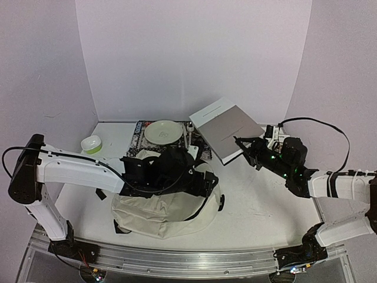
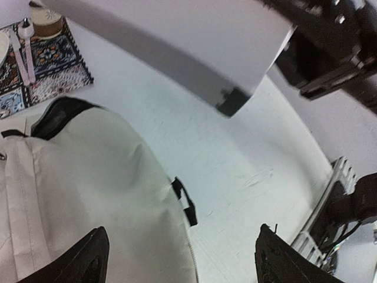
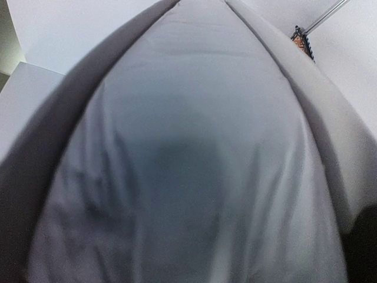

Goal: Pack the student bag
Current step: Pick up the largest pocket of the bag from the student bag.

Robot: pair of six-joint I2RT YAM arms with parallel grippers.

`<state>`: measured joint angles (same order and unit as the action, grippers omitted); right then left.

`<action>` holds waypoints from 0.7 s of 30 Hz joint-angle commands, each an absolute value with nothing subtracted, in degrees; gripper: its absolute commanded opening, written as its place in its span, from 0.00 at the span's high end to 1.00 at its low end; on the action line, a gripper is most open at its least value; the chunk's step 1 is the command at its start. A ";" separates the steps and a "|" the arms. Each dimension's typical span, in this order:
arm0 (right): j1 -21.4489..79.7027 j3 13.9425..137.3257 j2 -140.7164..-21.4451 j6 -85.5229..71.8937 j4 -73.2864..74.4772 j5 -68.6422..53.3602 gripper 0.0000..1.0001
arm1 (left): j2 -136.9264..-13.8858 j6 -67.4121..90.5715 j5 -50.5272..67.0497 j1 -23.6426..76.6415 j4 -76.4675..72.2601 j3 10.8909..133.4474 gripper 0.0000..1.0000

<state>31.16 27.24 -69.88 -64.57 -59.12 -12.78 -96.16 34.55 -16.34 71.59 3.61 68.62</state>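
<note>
The student bag (image 1: 159, 209), cream with black trim, lies slumped at the table's near centre. In the left wrist view the bag (image 2: 76, 177) fills the left, a black zip pull (image 2: 184, 201) at its edge. My left gripper (image 1: 203, 178) hovers over the bag's right side. It stands open (image 2: 185, 257), its jaws wide apart with nothing between them. My right gripper (image 1: 243, 145) is shut on the near corner of a large grey-white book (image 1: 227, 124), held tilted above the table. One dark finger (image 2: 232, 101) clamps that book (image 2: 177, 41). The book (image 3: 194, 147) fills the right wrist view and hides the fingers.
A patterned mat (image 1: 139, 134) at the back carries a pale green plate (image 1: 164, 131) and a white utensil (image 1: 185, 139). A small green-and-white bowl (image 1: 91, 143) sits at the back left. A metal rail (image 1: 177, 262) runs along the near edge.
</note>
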 commanded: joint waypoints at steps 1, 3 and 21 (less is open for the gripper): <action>30.96 28.81 -66.59 -64.71 -62.97 -11.69 0.65 | -98.34 32.01 -20.03 72.41 12.79 73.98 0.13; 30.97 28.44 -66.02 -64.70 -62.62 -11.49 0.65 | -100.22 31.81 -20.10 72.82 16.06 76.37 0.13; 30.96 25.78 -63.81 -65.48 -61.94 -11.86 0.65 | -105.51 31.66 -24.79 73.44 21.86 81.23 0.46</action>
<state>31.16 25.75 -65.99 -65.51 -57.03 -11.90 -105.27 32.60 -21.93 73.25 20.57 78.11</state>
